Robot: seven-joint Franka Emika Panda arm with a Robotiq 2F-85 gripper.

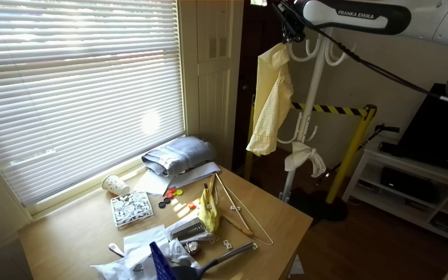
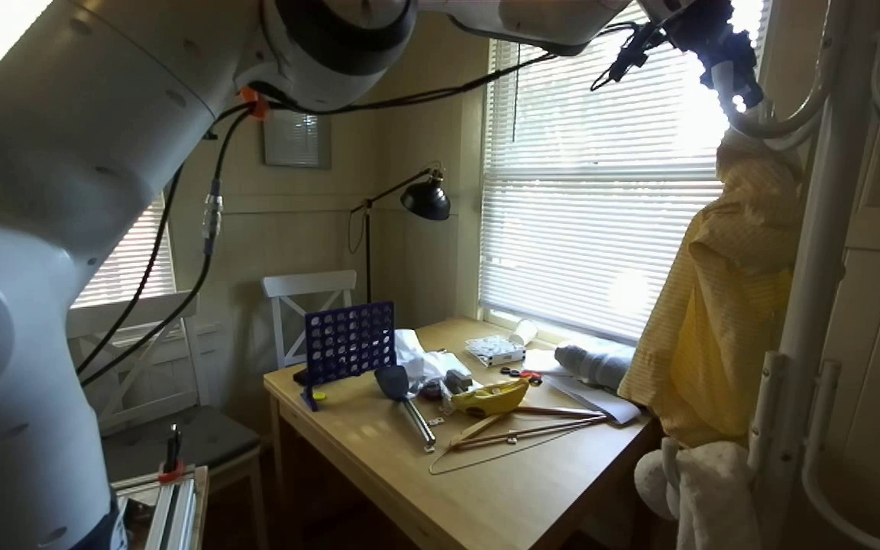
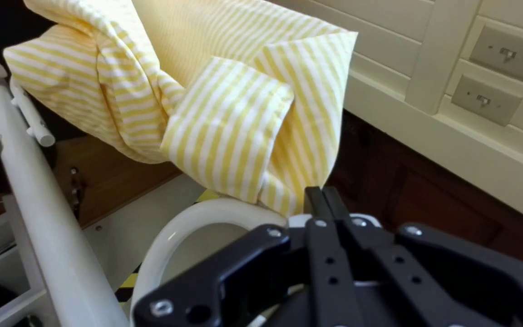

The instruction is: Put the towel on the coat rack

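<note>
The arm [image 1: 344, 21] is stretched out high, "FRANKA EMIKA" clear along it, claw [image 3: 321, 190] right by an upper hook [image 3: 225, 210] of the coat rack [image 1: 315, 79], pinching the yellow-striped towel [image 1: 270, 101], which dangles beside the pole [image 2: 823, 229]!

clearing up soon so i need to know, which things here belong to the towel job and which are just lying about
For the job: yellow striped towel, coat rack, gripper
Just lying about: paper cup, rolled grey cloth, spatula
</note>
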